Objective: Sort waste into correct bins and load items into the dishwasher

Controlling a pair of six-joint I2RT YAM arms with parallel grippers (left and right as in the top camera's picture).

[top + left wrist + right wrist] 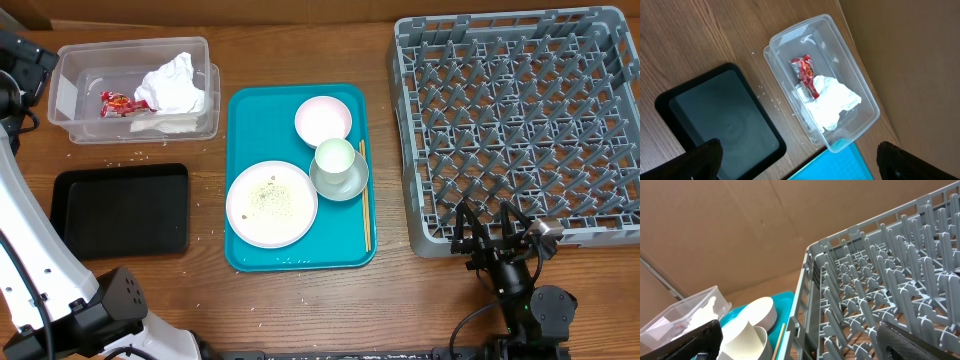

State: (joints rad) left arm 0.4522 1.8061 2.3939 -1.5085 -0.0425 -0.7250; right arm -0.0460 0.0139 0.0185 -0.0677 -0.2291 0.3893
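Crumpled white napkins and a red-and-white wrapper lie inside the clear tub. The black tray in front of it holds nothing. On the teal tray sit a large white plate speckled with rice, a small pink bowl, a grey-green bowl with a white cup in it, and chopsticks. The grey dish rack fills the right. My left gripper hovers open high above tub and black tray. My right gripper is open at the rack's near-left corner, holding nothing.
Loose rice grains are scattered on the wooden table between the tub and the black tray. A brown cardboard wall stands behind the table. My left arm runs up the table's far left edge.
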